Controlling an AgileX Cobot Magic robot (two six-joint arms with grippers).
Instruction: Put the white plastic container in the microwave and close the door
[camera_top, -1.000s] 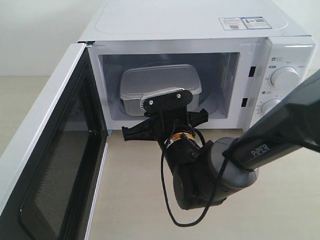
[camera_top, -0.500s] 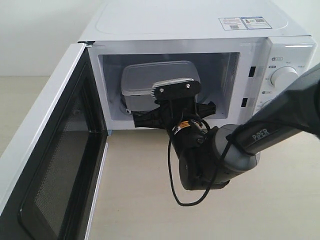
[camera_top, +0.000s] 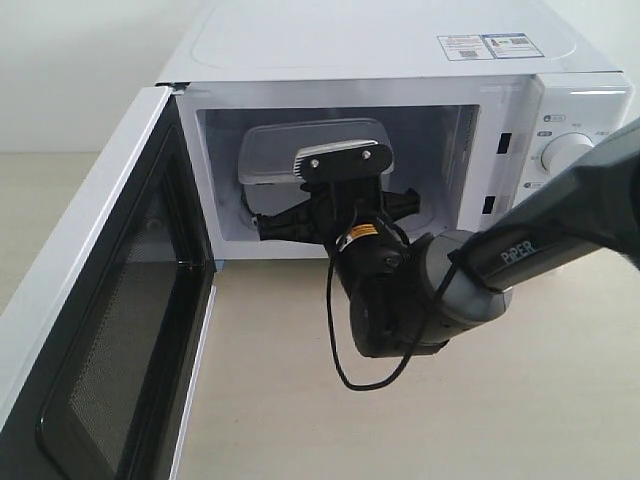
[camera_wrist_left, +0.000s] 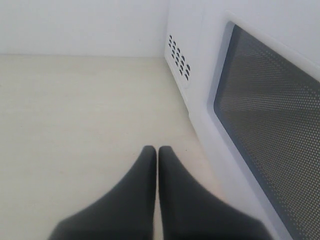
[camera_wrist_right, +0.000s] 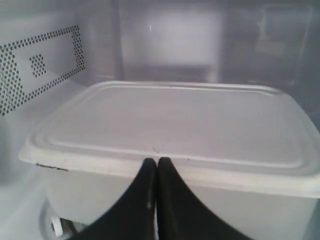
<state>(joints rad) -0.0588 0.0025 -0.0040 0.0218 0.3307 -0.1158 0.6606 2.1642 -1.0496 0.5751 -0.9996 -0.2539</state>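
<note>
The white plastic container (camera_top: 268, 150) sits inside the open microwave (camera_top: 380, 40), toward the left of the cavity. My right arm (camera_top: 430, 290) reaches into the opening from the right. Its wrist hides the fingertips in the exterior view. In the right wrist view my right gripper (camera_wrist_right: 157, 161) is shut, tips pressed against the rim of the container (camera_wrist_right: 170, 125), nothing between them. The door (camera_top: 110, 300) stands swung wide open at the left. My left gripper (camera_wrist_left: 157, 149) is shut and empty over the table, beside the outer face of the door (camera_wrist_left: 270, 110).
Two round dials (camera_top: 567, 152) sit on the microwave's right panel. A black cable (camera_top: 345, 370) loops down from the right wrist over the beige table (camera_top: 560, 410). The cavity's perforated side wall (camera_wrist_right: 40, 65) is close to the container.
My right arm has advanced into the microwave's opening, and the container has slid deeper into the cavity ahead of its shut tips.
</note>
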